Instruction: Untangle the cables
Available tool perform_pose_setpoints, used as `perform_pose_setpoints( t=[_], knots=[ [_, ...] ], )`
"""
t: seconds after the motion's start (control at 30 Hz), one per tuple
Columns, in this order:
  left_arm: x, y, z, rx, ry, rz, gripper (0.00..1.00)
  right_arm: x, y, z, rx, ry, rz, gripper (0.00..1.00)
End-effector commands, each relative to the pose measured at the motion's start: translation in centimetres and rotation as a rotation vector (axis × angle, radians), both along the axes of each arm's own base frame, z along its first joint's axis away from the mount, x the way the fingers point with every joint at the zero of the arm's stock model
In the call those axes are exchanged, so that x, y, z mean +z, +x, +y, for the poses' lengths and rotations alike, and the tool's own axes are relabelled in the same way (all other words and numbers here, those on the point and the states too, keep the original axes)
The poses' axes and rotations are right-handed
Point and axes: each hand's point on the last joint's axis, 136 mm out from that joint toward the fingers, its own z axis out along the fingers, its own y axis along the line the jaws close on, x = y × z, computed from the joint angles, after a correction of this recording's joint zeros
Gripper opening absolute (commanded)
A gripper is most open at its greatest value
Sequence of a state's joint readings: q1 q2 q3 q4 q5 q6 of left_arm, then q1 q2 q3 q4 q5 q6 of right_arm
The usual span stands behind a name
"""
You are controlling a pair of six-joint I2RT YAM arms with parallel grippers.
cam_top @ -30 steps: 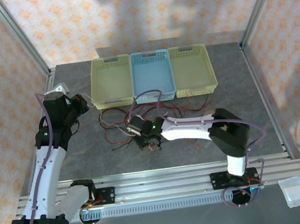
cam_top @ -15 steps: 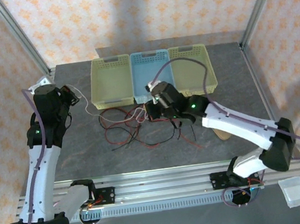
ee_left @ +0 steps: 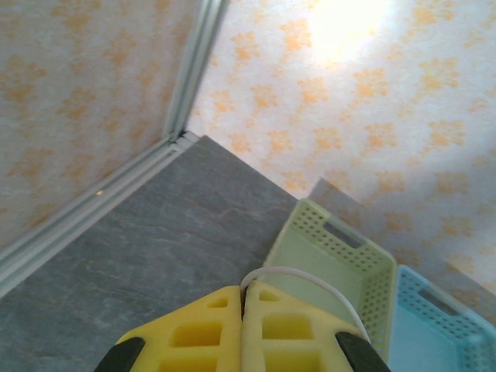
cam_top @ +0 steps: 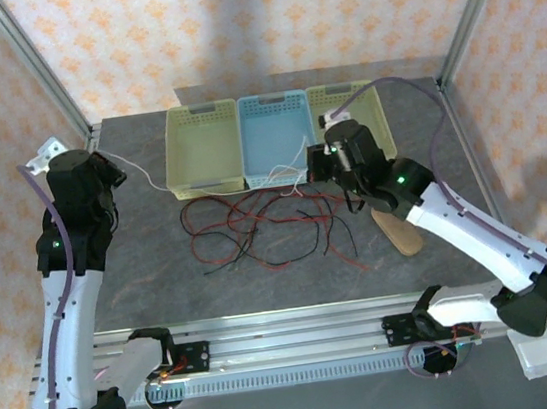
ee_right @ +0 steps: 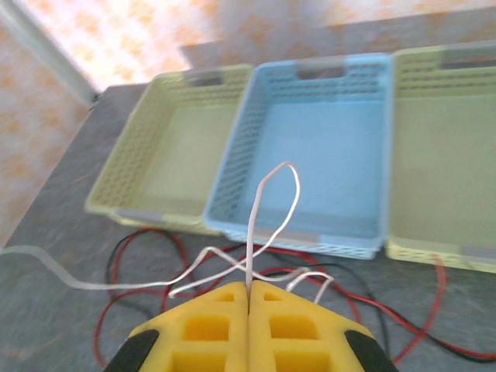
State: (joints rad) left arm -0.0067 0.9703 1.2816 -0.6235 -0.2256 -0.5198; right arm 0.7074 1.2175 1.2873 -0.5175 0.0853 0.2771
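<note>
Top external view: left tool (cam_top: 111,172) and right tool (cam_top: 315,167) each clamp the white cable (ee_right: 46,268), strung left-to-right between them. Red and black cables (cam_top: 257,229) lie heaped on the tabletop (cam_top: 427,144), nearer the right tool.

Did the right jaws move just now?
Yes. The right jaws swung from the tangled red, black and white cables out to the light blue plastic basket.

a grey stone-patterned table top (cam_top: 161,270) carries three perforated plastic baskets in a touching row at its far edge: pale yellow basket (cam_top: 209,186), light blue basket (cam_top: 283,175), second pale yellow basket (cam_top: 364,122). just in front sprawls a tangle of thin red and black cables (cam_top: 257,229), a thin white cable (cam_top: 297,189) trailing in, and a flat tan paddle (cam_top: 401,231) to their right.
</note>
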Motion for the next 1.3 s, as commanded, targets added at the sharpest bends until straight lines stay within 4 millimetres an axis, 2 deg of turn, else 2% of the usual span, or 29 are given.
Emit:
perform_pose_setpoints(
  t=[0.0,0.13,0.27,0.43,0.5,0.57,0.67,0.73,1.0,1.27],
  knots=[
    [-0.1,-2.1,2.0,0.127,0.029,0.035,0.00,-1.6,1.1,-4.7,-0.208,-0.041,0.032,0.00],
    [-0.2,-3.3,3.5,0.218,0.038,0.045,0.00,-4.5,1.9,-8.0,-0.330,-0.063,0.091,0.00],
    [0.0,-3.9,4.1,0.243,0.038,0.043,0.00,-7.3,1.9,-10.7,-0.418,-0.081,0.145,0.00],
    [0.9,-3.8,3.8,0.209,0.030,0.012,0.00,-8.0,1.9,-12.2,-0.452,-0.084,0.150,0.00],
    [2.3,-3.4,3.1,0.154,0.022,-0.029,0.00,-6.2,1.7,-11.9,-0.420,-0.046,0.100,0.00],
    [4.5,-2.3,1.4,0.038,0.003,-0.086,0.00,-4.5,1.6,-10.5,-0.329,0.003,0.045,0.00],
    [8.7,-0.9,-1.6,-0.139,-0.036,-0.177,0.00,-1.3,1.1,-8.6,-0.205,0.094,-0.049,0.00],
    [11.5,-0.4,-2.7,-0.204,-0.044,-0.226,0.00,0.3,0.7,-7.9,-0.148,0.132,-0.095,0.00],
    [19.0,2.0,-4.2,-0.301,-0.062,-0.385,0.00,3.0,-0.2,-5.7,-0.007,0.208,-0.177,0.00],
    [25.9,5.5,-6.2,-0.429,-0.137,-0.588,0.00,6.1,-0.3,-5.3,0.023,0.248,-0.243,0.00]
  ],
)
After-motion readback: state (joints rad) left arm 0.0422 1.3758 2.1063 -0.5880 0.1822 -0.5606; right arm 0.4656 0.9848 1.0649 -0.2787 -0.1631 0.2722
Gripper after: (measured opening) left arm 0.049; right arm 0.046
